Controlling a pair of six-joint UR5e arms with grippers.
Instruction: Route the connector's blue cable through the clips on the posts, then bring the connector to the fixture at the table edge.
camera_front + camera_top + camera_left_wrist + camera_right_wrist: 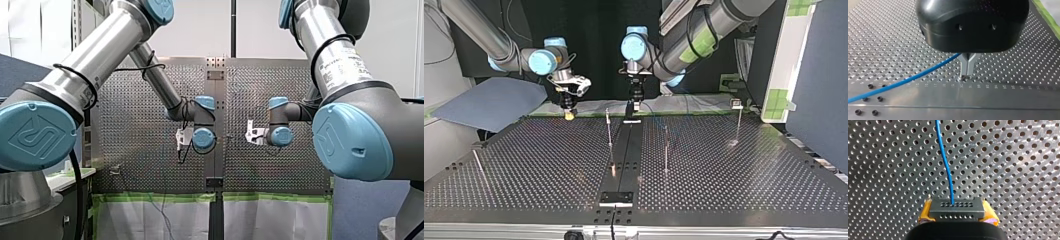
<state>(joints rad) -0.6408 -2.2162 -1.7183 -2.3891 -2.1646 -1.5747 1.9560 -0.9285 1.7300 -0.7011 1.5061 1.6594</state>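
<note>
Faintly, engraved numbers [948,85] line the table [1003,96] below my left pincer [967,73].

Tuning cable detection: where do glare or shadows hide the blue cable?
Right wrist view: thin blue cable contrasts well despite glints on the perforated metal table. Left wrist view: the black end effector blocks its far end. Top view: dim, cable barely discernible.

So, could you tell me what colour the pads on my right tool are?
Yellow; the pads show best in the right wrist view, flanking the connector.
</note>
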